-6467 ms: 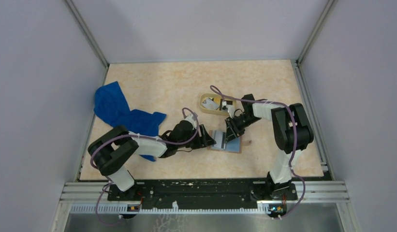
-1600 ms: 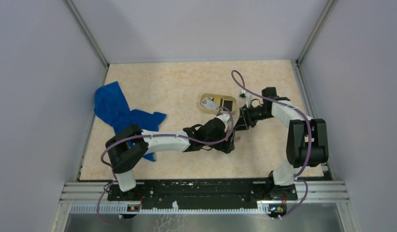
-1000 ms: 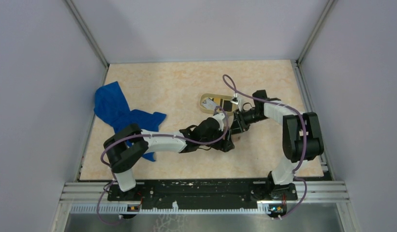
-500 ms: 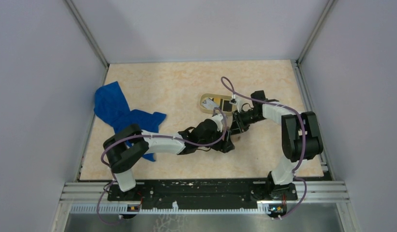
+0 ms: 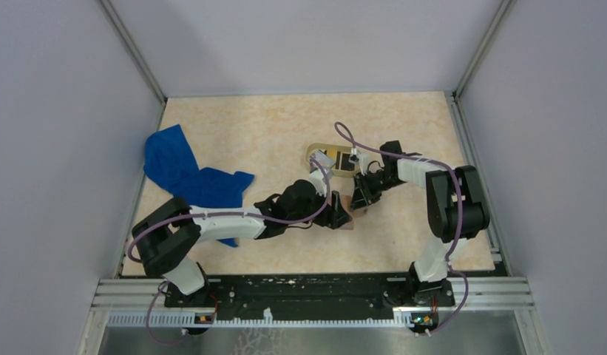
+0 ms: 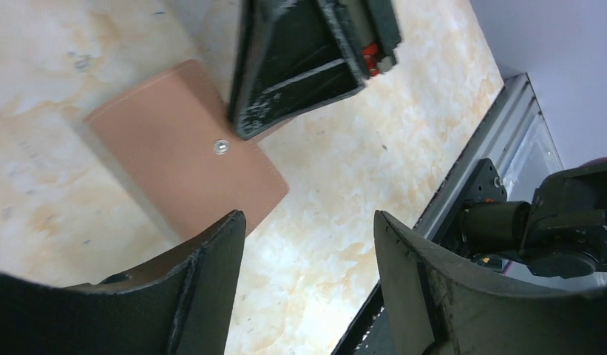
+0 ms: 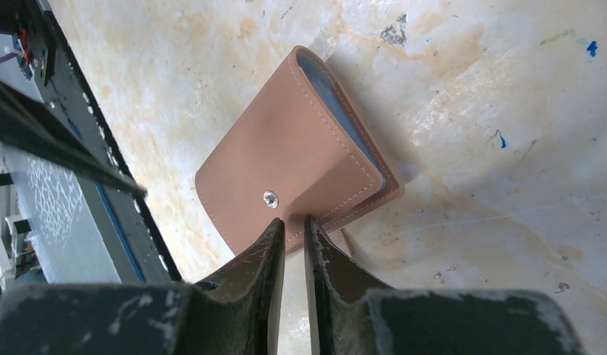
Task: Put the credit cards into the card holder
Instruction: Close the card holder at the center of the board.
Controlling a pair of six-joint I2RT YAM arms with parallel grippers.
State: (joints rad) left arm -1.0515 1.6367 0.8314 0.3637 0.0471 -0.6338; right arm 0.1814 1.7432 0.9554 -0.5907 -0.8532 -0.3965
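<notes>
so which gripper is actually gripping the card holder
Neither: the right gripper is shut, with its tips only at the card holder's edge, beside the snap. The left gripper hangs open, holding nothing.

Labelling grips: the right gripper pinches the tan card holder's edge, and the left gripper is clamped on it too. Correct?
Not quite. The right gripper is shut at the card holder's edge but doesn't pinch it, and the left wrist view shows the left gripper open, holding nothing.
</notes>
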